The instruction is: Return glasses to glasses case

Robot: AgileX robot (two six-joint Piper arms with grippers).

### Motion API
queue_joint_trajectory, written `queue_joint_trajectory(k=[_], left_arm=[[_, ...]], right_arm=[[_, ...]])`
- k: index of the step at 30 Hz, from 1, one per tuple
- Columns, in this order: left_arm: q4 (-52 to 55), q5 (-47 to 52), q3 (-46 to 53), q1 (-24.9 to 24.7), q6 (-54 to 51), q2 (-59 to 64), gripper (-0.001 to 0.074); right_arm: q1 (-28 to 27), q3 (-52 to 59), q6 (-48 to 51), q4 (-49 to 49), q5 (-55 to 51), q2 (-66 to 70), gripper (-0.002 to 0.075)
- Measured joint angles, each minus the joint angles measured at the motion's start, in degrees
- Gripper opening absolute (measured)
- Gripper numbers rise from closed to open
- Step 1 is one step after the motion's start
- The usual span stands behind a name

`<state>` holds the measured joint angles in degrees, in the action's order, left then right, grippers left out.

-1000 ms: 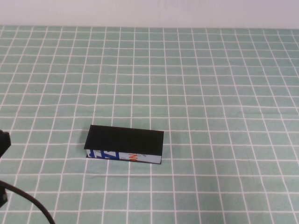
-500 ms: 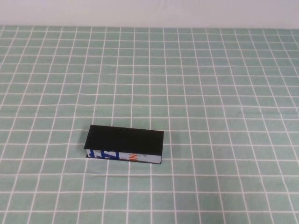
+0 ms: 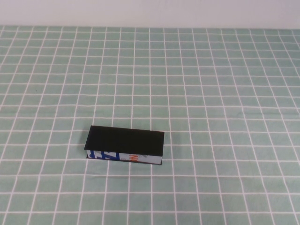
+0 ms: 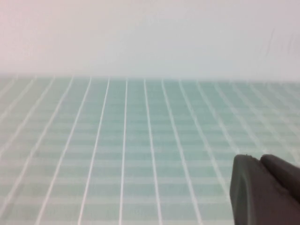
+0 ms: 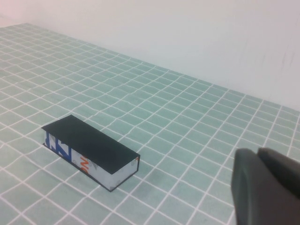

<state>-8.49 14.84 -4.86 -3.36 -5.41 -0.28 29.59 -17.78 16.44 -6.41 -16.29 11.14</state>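
A black glasses case [image 3: 125, 146], lid closed, lies lower left of centre in the high view on a green checked tablecloth [image 3: 225, 93], its white printed front facing the camera. The left gripper [image 4: 265, 190] and right gripper [image 5: 265, 187] each show only in the lower right corner of their own wrist view; whether either is open cannot be told, and neither touches the case.

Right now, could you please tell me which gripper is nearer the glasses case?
Likely right, unsure: the right gripper faces the glasses case; the left gripper has it out of view.
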Motion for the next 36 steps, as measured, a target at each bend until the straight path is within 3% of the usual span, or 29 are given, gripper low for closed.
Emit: queue_joint_trajectory(k=[6,11,18,36], left_arm=[[1.29,-1.11,6.11,0.0,1.21,-0.23,-0.0001],[2.37,2.04,6.32,0.0,1.59,-0.27,-0.0001],[9.14,5.48,6.32,0.0,9.96,-0.36,-0.0001],[10.22,5.58,6.32,0.0,11.0,-0.36,-0.0001]], right_arm=[[0.0,0.0,0.0,-0.09,0.0,0.0,-0.0011],[0.0,0.0,0.0,-0.09,0.0,0.0,-0.0011],[0.0,0.0,0.0,-0.23,0.0,0.0,-0.0011],[0.0,0.0,0.0,-0.23,0.0,0.0,-0.0011]])
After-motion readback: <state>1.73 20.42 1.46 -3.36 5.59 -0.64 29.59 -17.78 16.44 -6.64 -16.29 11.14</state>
